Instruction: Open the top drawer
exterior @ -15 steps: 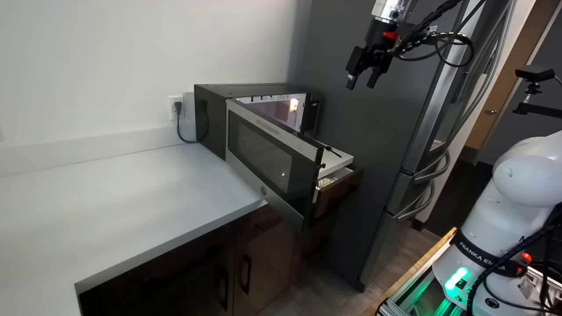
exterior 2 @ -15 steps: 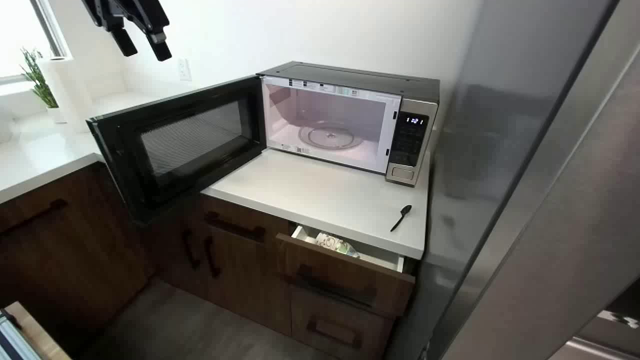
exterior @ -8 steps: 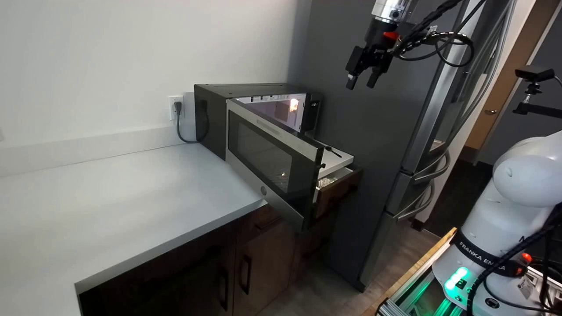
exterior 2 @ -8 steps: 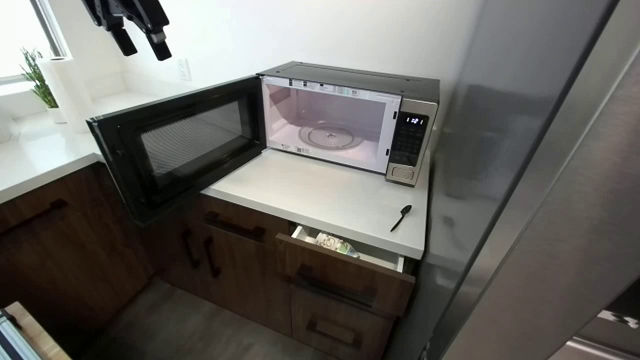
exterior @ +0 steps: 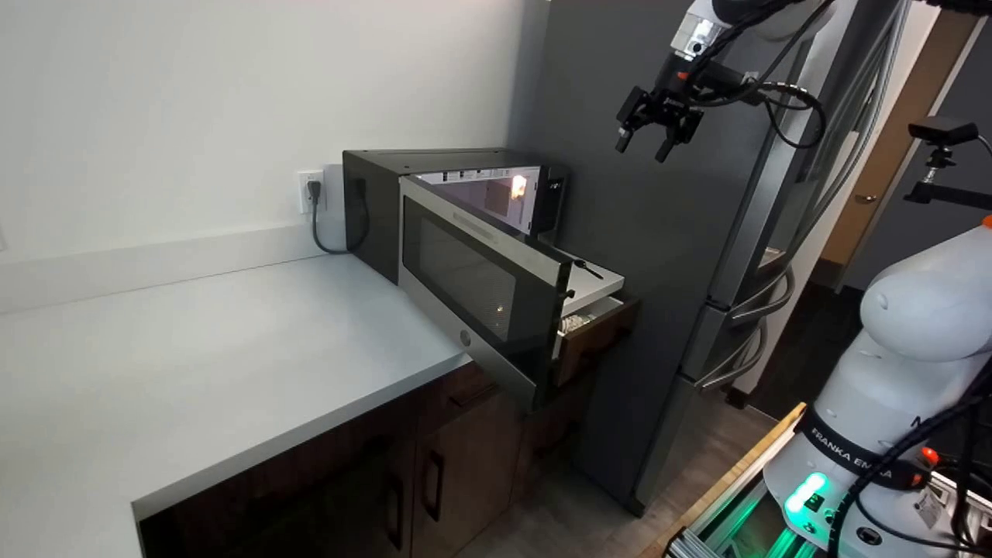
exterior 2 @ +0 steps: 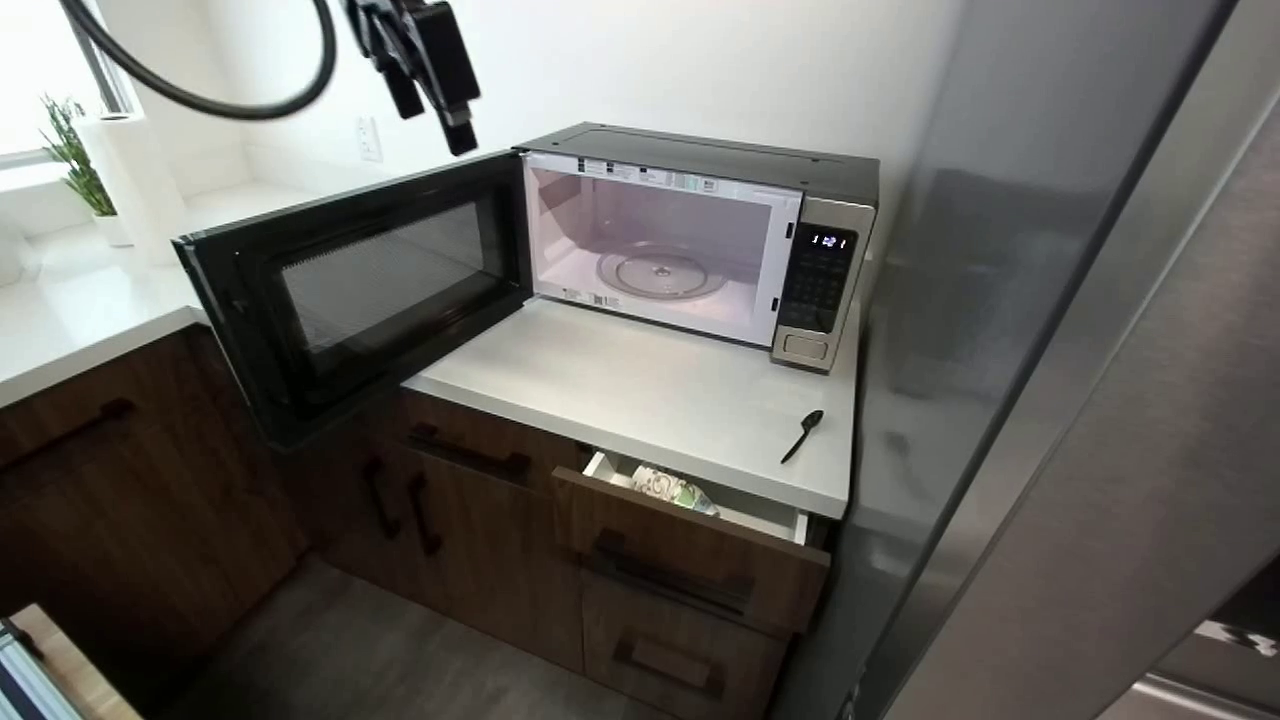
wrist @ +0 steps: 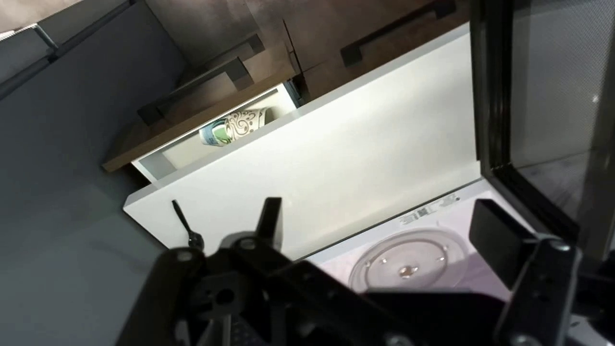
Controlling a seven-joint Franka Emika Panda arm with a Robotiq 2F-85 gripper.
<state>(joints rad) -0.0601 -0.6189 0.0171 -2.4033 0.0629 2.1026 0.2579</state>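
The top drawer (exterior 2: 690, 530) has a dark brown face with a bar handle and white inner sides. It is pulled partway out under the counter, and a patterned paper cup (exterior 2: 672, 488) lies in it. The drawer's face (exterior: 595, 341) is partly hidden by the microwave door in an exterior view. The drawer (wrist: 192, 121) and cup (wrist: 235, 126) also show at the upper left of the wrist view. My gripper (exterior: 643, 147) is open and empty, high above the counter and well apart from the drawer. It also shows in an exterior view (exterior 2: 435, 125) and the wrist view (wrist: 377, 211).
A microwave (exterior 2: 700, 145) stands on the counter with its door (exterior 2: 260, 330) swung wide open past the counter's edge. A black spoon (exterior 2: 803, 436) lies on the counter. A grey fridge (exterior: 635, 232) stands beside the drawer. The lower drawer (exterior 2: 690, 650) is shut.
My gripper has turned and tilted since half a second ago, and has moved right and slightly down in an exterior view. The drawer, cup, spoon and microwave door have not moved.
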